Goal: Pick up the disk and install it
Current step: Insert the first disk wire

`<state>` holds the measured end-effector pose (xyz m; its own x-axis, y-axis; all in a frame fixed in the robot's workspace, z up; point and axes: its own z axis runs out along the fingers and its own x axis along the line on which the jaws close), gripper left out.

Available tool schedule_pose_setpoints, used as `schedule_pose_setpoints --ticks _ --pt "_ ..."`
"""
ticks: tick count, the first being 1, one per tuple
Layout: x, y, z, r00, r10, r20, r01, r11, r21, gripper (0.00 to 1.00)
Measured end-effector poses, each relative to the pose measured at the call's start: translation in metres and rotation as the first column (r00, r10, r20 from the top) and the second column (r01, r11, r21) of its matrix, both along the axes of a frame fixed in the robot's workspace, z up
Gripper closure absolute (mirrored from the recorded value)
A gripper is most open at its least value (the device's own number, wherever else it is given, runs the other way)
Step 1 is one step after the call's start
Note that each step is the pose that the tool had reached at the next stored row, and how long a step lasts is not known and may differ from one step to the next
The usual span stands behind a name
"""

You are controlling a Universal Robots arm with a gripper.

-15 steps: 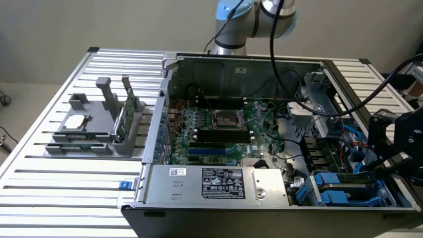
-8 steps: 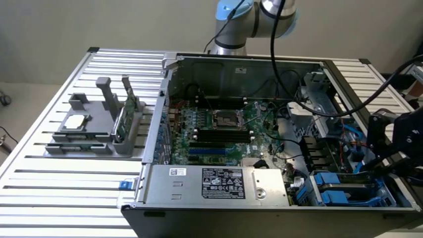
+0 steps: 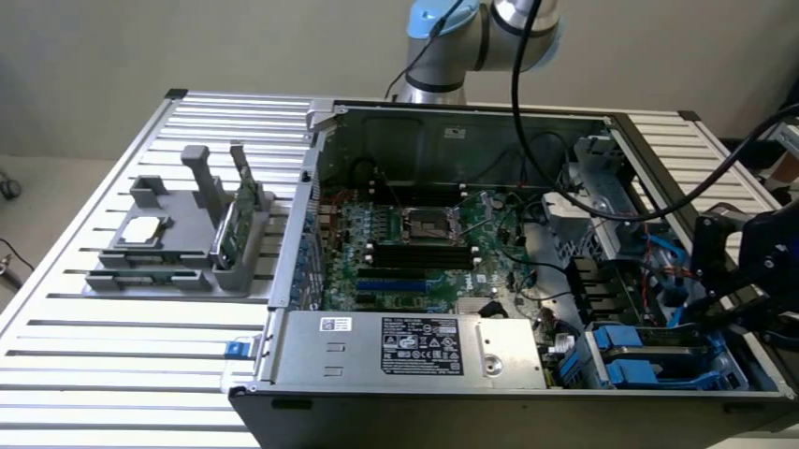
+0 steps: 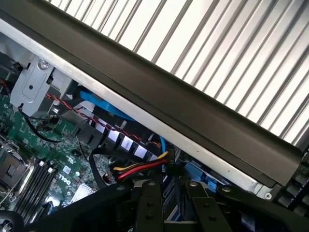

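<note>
My black gripper [image 3: 739, 297] reaches in over the right wall of the open computer case [image 3: 374, 365], over its near right corner. In the wrist view the gripper [image 4: 176, 212] looks along that dark wall [image 4: 193, 116] down into the case. Blue carrier plastic [image 3: 643, 360] lies flat in the drive bay under the gripper, around a dark top, and it shows again as the blue carrier [image 4: 200, 176] beside the wall. I cannot tell whether this is the disk or whether the gripper holds it.
A grey fixture [image 3: 168, 257] on the slatted table, at the exterior view's left, holds a small silver chip [image 3: 144, 229] and an upright green card [image 3: 232, 220]. Cables [image 4: 140, 166] and the motherboard [image 3: 413, 243] fill the case. The power supply [image 3: 413, 348] sits along its near side.
</note>
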<state>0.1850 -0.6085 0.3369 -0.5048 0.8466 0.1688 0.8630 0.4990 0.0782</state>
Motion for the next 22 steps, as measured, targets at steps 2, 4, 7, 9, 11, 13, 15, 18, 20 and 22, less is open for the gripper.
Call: schedule_pose_setpoints --ticks 2,4,7,9,11,13,15,18,20,22 --pt "0.0001 -0.0002 -0.0008 1.0 -0.001 -0.0018 0.001 1.0 0.0058 0.75" --pt "0.0003 -0.0002 -0.0009 1.0 -0.001 -0.0028 0.001 0.9999 0.013 0.75" --pt "0.0006 -0.0002 -0.001 1.0 -0.001 -0.0028 0.001 0.9998 0.0206 0.75" --pt "0.001 -0.0002 -0.001 1.0 -0.001 -0.0028 0.001 0.9997 0.0244 0.78" --pt "0.0014 -0.0002 -0.0011 1.0 -0.001 -0.0028 0.001 0.9996 0.0271 0.84" --pt "0.0014 -0.0002 -0.0012 1.0 -0.001 -0.0028 0.001 0.9996 0.0286 0.84" --pt "0.0015 -0.0002 -0.0011 1.0 -0.001 -0.0028 0.001 0.9996 0.0292 0.84" --pt "0.0006 -0.0003 0.0007 1.0 -0.003 -0.0044 0.004 0.9995 0.0299 0.84" --pt "-0.0005 -0.0002 0.0036 1.0 -0.007 -0.0058 0.007 0.9994 0.0328 0.84" --pt "-0.001 -0.0002 0.0047 0.9999 -0.011 -0.0067 0.011 0.9992 0.0395 0.84"
